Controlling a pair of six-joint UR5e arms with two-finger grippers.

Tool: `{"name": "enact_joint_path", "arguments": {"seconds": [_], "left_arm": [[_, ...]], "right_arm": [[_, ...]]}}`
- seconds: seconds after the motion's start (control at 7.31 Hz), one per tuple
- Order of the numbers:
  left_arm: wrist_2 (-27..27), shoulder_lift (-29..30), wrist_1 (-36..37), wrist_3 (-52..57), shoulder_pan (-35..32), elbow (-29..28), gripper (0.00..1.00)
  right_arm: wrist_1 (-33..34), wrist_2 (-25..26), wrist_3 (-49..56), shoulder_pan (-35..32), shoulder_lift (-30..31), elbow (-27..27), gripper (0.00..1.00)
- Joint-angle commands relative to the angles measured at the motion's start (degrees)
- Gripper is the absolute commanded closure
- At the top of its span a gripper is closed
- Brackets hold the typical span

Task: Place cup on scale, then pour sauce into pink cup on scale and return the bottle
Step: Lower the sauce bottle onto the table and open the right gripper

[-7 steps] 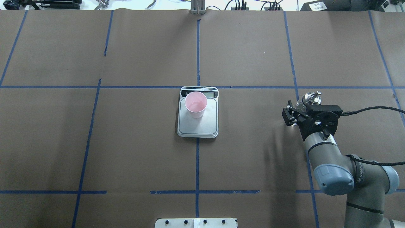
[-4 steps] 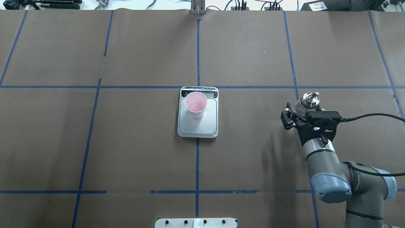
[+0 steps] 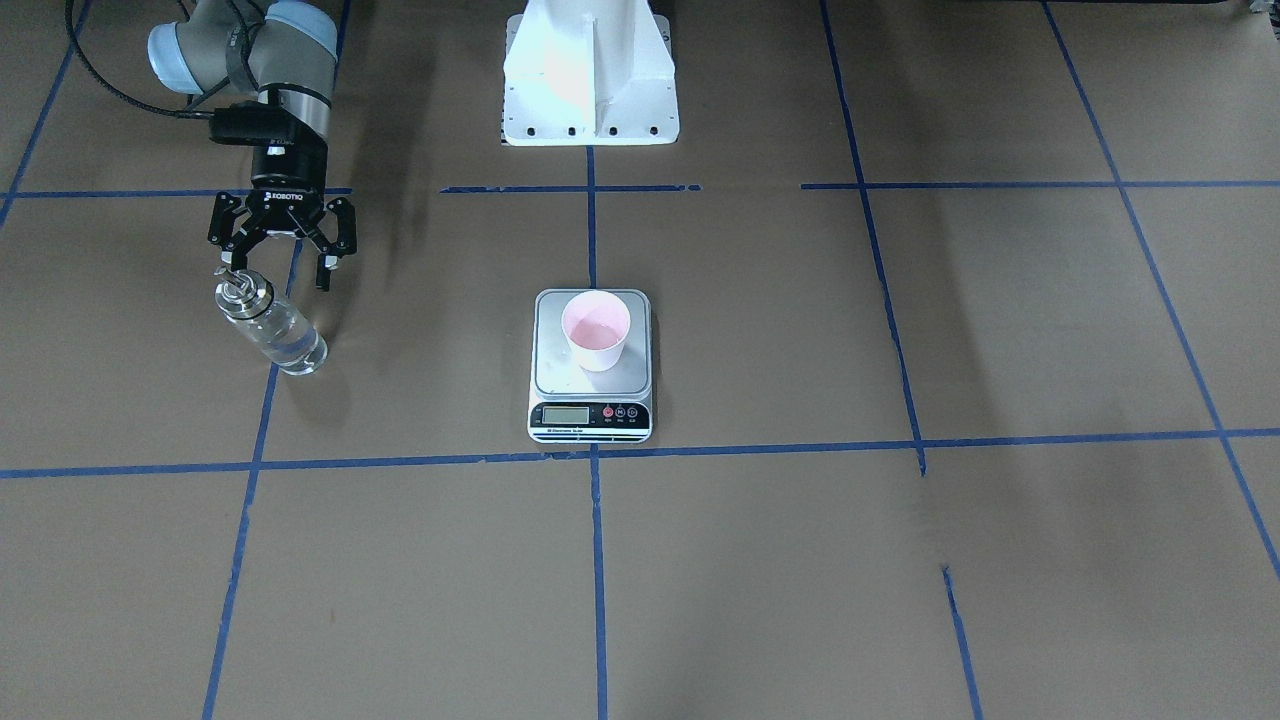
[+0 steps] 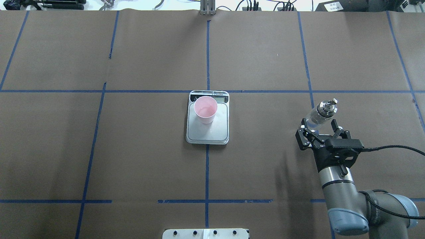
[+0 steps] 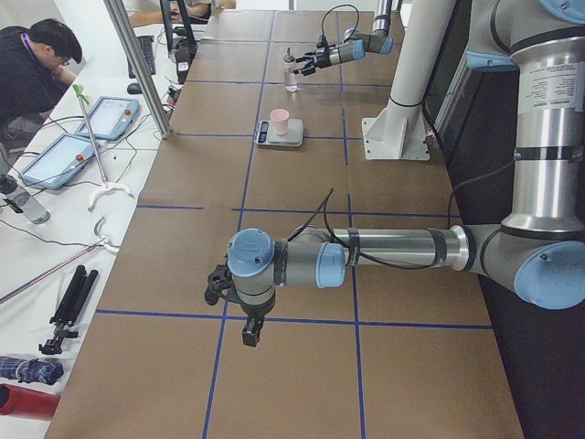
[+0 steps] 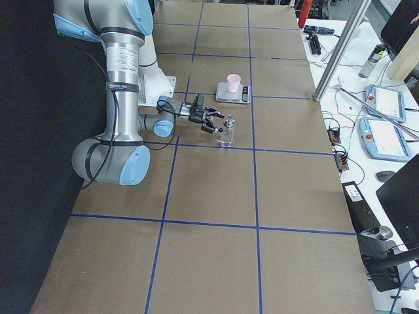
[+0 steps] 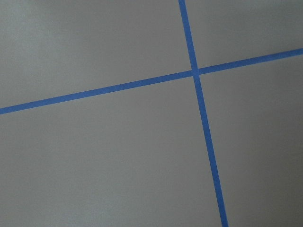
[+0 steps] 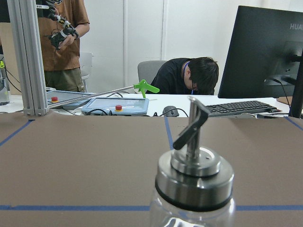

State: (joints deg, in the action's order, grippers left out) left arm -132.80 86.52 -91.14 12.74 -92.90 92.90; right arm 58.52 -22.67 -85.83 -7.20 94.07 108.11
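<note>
Pink paper cup (image 4: pixel 205 110) sits on the flat silver scale (image 4: pixel 208 132) at frame centre, my clear glass bottle (image 4: pixel 319 114) stands upright at right, my right gripper (image 4: pixel 321 132) spread wide, grasping nothing — I judge only retreat remains.

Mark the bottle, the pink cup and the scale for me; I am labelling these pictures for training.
bottle (image 4: pixel 319 114): overhead exterior view, on its clear glass body below the silver cap.
pink cup (image 4: pixel 205 110): overhead exterior view, inside its open mouth.
scale (image 3: pixel 588 414): exterior front-facing view, on its black front strip.
</note>
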Motion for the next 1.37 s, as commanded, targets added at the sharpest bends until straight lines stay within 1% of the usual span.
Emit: {"name": "enact_joint_path", "arguments": {"seconds": [0.0, 0.27, 0.41, 0.55, 0.68, 0.82, 0.96, 1.09, 1.23], "left_arm": [[0.0, 0.0, 0.0, 0.0, 0.2, -0.1, 0.0], [0.0, 0.0, 0.0, 0.0, 0.4, 0.0, 0.0], [0.0, 0.0, 0.0, 0.0, 0.5, -0.1, 0.0], [0.0, 0.0, 0.0, 0.0, 0.5, 0.0, 0.0], [0.0, 0.0, 0.0, 0.0, 0.5, 0.0, 0.0], [0.0, 0.0, 0.0, 0.0, 0.5, 0.0, 0.0], [0.0, 0.0, 0.0, 0.0, 0.6, 0.0, 0.0], [0.0, 0.0, 0.0, 0.0, 0.8, 0.0, 0.0], [0.0, 0.0, 0.0, 0.0, 1.0, 0.0, 0.0]], "right_arm": [[0.0, 3.0, -0.2, 0.8, 0.9, 0.0, 0.0], [-0.1, 9.4, -0.2, 4.0, 1.6, 0.0, 0.0], [-0.8, 13.2, -0.2, 5.6, 1.6, 0.0, 0.0], [-3.0, 18.2, -0.2, 7.7, 1.6, -0.9, 0.0], [-7.6, 24.5, -0.2, 9.6, 1.3, -4.5, 0.0], [-14.7, 29.0, 0.7, 10.8, 0.8, -9.1, 0.0], [-19.8, 29.6, 4.6, 11.7, 0.7, -9.0, 0.0], [-24.9, 29.3, 15.6, 11.8, -1.8, -8.5, 0.0], [-31.8, 28.7, 25.9, 11.9, -4.6, -8.8, 0.0]]}}
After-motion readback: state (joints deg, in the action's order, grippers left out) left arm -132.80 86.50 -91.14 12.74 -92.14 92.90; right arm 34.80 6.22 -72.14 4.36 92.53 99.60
